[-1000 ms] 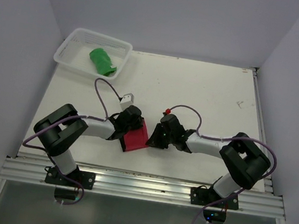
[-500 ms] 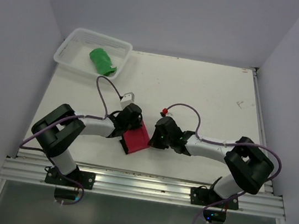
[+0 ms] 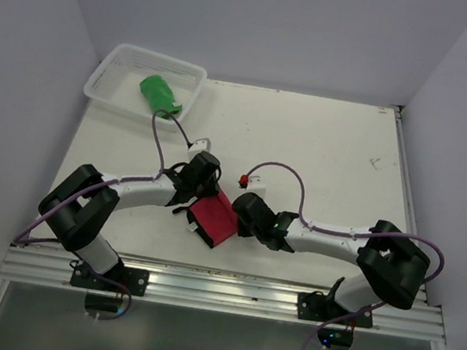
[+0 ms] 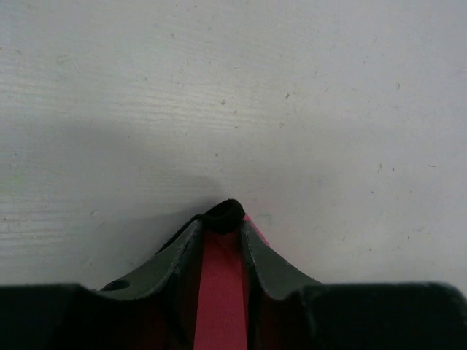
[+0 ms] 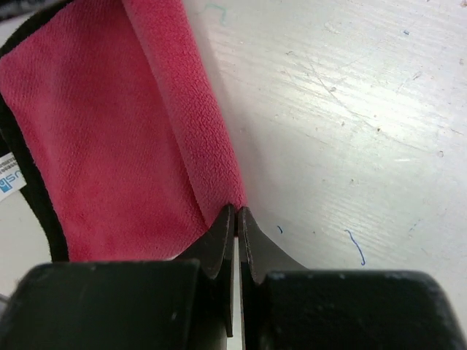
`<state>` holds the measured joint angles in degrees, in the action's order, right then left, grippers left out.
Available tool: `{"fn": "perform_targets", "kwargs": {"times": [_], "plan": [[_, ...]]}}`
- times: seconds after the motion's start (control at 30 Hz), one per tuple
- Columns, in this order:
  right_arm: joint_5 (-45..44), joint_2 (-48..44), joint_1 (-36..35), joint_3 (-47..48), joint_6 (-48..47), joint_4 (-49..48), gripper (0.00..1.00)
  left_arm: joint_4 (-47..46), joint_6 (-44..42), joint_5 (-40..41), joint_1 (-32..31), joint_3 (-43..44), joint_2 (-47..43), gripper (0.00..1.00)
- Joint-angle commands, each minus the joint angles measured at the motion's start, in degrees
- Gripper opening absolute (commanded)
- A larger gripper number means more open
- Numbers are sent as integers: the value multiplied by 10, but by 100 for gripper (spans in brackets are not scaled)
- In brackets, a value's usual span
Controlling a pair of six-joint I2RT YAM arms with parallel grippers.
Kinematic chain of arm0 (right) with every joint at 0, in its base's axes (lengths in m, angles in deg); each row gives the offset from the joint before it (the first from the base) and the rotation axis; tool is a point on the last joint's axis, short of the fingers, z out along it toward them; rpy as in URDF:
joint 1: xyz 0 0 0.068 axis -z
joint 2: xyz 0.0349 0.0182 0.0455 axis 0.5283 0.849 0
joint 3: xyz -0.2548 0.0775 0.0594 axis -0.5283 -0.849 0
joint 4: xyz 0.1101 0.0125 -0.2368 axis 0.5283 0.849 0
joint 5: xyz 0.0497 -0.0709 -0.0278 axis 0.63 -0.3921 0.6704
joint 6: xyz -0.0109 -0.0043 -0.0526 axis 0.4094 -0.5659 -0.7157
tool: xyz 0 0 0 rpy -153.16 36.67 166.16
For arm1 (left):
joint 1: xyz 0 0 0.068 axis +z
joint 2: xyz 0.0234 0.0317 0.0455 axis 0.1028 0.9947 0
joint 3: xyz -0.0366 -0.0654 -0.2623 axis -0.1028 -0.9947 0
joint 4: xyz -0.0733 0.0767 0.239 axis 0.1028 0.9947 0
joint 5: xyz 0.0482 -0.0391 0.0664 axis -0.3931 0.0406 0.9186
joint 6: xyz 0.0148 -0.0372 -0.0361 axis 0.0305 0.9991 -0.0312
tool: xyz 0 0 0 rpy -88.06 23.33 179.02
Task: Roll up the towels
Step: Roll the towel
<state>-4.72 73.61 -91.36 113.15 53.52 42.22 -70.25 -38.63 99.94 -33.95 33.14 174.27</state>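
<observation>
- Red towel (image 3: 213,218), partly folded, lies near the counter's (image 3: 308,142) front edge.
- Left gripper (image 4: 222,219) is letting go of one corner; right gripper (image 5: 237,213), nearly closed, seems to nip the opposite fold.
- Uneven pulling could slip the right gripper's thin bite, spoiling the roll.
- Green towel (image 3: 159,96) sits in the basket (image 3: 105,94).

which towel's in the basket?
The green towel: it lies inside the white basket. The red towel is out on the table.
</observation>
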Motion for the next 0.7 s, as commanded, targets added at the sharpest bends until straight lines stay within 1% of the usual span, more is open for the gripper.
{"fn": "perform_targets", "kwargs": {"times": [0.0, 0.27, 0.67], "plan": [[-66, -3, -23, 27, -39, 31, 0, 18, -24, -6, 10, 33, -22, 30], [-133, 18, -61, 50, -55, 58, 0, 41, -45, -14, 14, 61, -32, 34], [-170, 30, -80, 42, -64, 49, 0, 69, -70, -23, 24, 87, -34, 39]]}}
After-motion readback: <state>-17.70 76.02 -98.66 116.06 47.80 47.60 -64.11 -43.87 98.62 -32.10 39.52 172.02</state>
